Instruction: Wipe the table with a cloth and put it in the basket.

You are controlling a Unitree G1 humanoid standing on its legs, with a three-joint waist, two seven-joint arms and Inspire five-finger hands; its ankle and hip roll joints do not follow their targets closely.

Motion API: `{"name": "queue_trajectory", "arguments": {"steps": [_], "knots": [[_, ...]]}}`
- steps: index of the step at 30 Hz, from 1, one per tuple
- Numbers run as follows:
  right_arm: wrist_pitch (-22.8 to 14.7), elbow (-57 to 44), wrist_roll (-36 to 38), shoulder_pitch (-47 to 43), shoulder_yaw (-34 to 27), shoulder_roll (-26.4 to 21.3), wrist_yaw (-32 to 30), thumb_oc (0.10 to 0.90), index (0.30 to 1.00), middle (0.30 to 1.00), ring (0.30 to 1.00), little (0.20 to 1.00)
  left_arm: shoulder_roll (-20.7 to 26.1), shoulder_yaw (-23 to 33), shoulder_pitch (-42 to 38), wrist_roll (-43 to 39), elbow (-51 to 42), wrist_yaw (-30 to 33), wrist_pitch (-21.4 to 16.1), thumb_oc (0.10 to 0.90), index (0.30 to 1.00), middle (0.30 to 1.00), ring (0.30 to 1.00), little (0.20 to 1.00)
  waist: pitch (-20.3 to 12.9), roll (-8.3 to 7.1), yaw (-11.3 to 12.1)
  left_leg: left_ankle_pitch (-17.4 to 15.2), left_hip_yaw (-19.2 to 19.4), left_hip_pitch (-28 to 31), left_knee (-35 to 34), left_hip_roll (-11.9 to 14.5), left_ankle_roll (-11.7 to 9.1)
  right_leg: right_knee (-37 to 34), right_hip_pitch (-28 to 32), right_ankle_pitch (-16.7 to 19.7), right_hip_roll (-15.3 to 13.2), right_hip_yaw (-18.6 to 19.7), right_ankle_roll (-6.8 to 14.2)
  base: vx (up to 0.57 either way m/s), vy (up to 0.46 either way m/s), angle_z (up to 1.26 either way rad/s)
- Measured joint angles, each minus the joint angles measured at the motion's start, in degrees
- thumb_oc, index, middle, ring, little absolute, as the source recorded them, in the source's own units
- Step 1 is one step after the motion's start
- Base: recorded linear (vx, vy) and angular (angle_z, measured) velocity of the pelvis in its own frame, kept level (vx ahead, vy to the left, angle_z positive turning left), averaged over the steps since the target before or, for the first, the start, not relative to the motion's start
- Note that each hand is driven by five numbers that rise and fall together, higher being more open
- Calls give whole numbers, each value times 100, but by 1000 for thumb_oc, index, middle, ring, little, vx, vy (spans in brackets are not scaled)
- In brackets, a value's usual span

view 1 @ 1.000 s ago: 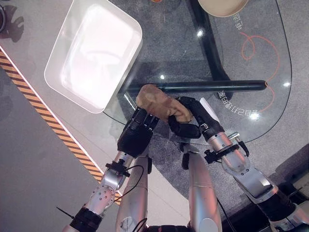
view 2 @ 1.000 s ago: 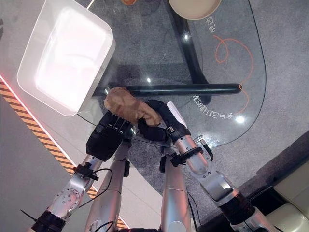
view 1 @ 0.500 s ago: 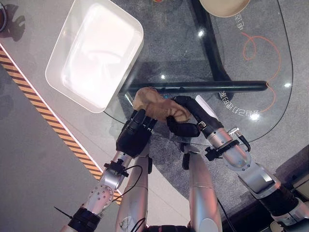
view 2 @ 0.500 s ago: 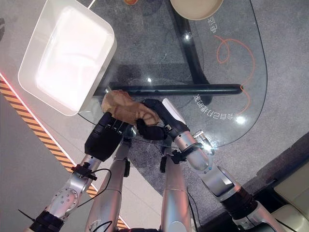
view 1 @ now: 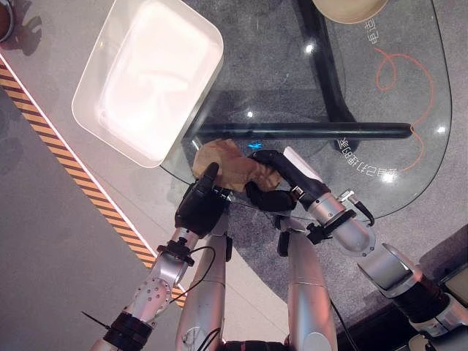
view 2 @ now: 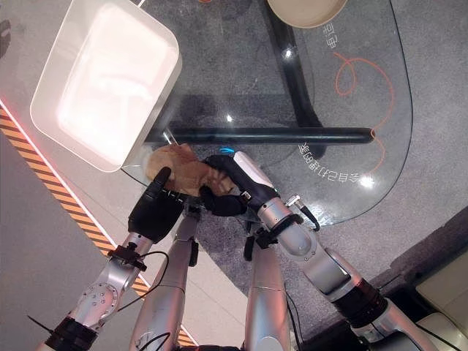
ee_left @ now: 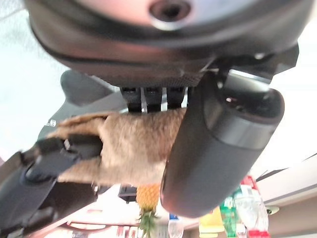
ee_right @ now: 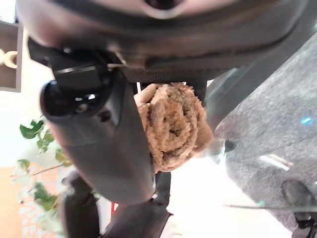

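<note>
- Glass makes up the table (view 1: 409,88), a rounded clear top through which the grey floor and a dark crossbar (view 1: 307,131) of its frame show; its far end is cut off by the upper edge of the head views.
- White and rectangular, the basket (view 1: 150,73) stands at the table's left corner, partly overhanging the rim; its inside is washed out by glare, so what lies in it is hard to make out.
- A tan bowl (view 2: 307,9) sits at the far side, mostly cut off by the picture's edge.
- The right hand (view 1: 274,179) reaches in from the lower right with its fingers curled round the cloth (view 1: 227,164); its wrist view shows the cloth bunched into a roll against the thumb.
- The left hand (view 1: 196,207) is at the near table edge just below the basket, its fingers under or against the cloth's left end and its thumb alongside; it seems to pinch the cloth, though the fingertips are hidden behind the fabric.
- The brown cloth is crumpled between both hands at the near-left edge of the table, just beside the basket's near corner and outside it.
</note>
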Motion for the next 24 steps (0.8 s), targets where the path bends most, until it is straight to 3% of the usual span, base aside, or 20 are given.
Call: {"name": "queue_trajectory", "arguments": {"steps": [19,20,21,24], "knots": [[-43,-91,2,149,52,108,-292,105,305,305,305,205,-112,-1,-41,1,21,35,-128,100,300,300,300,200,0,0,-22,7,-2,6,9,-3,-8,24,0,0,-5,0,0,0,0,0],[-53,-92,2,179,53,126,-338,339,505,505,505,439,-124,0,-43,1,21,35,-129,100,300,300,300,200,0,0,-26,7,-2,7,9,-4,-8,24,0,1,-5,0,0,0,0,0],[-57,-101,1,206,55,142,-376,800,900,900,900,900,-125,-1,-46,6,21,35,-129,100,300,300,300,200,-1,0,-32,7,-2,7,9,-3,-8,24,0,0,-5,0,0,0,0,0],[-82,-103,-6,284,55,235,-491,800,900,900,900,900,-176,26,-66,14,21,35,-139,100,300,300,300,200,-1,-1,-68,7,-2,7,10,-3,-7,24,0,1,-4,1,-1,0,0,0]]}}
